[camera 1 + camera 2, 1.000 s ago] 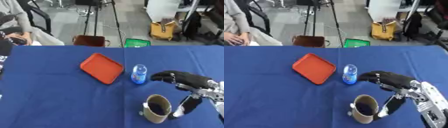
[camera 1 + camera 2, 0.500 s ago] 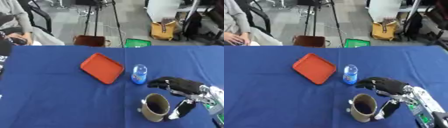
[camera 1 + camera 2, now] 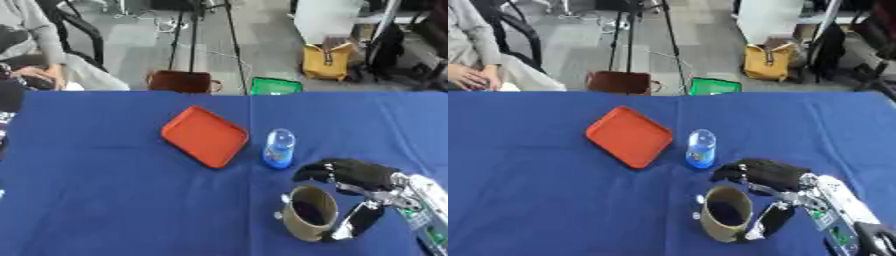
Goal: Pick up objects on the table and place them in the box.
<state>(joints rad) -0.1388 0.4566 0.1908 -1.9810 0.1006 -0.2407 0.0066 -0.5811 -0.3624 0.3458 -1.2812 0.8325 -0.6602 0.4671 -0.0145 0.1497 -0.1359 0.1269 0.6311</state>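
Right hand [image 3: 357,176] spread open around brown cup [image 3: 309,213]; thumb beside cup.

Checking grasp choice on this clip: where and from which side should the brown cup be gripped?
Around its side wall, from the robot's right: the brown cup stands upright with its mouth open, and the right hand already brackets it, fingers behind and thumb in front.

Tray [image 3: 205,136] left of bottle [image 3: 279,148]
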